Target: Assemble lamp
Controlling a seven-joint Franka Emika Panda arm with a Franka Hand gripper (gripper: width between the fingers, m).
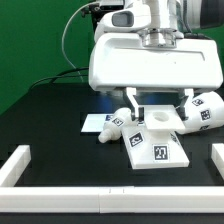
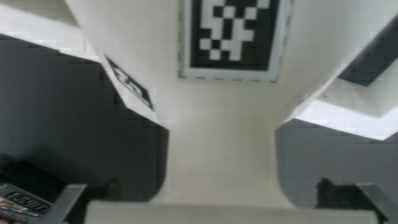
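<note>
1. matte black table top point(image 1: 50, 120), edged by long white rails point(image 1: 15, 165).
2. held above it: angular white tagged base block point(image 1: 155, 150), centre; lying on it: small rounded white bulb point(image 1: 113, 134) just beside it; tapered white shade point(image 1: 205, 110) on its side; flat marker board point(image 1: 93, 122).

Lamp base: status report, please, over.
Gripper closed on base block, gripping. Bulb and shade loose beside it. No obstruction seen.

The bulb point(image 1: 110, 133) sits just beside the base block point(image 1: 157, 148) on the exterior view's left, the shade point(image 1: 203, 110) near its right, and the black table point(image 1: 65, 160) in front lies open.
</note>
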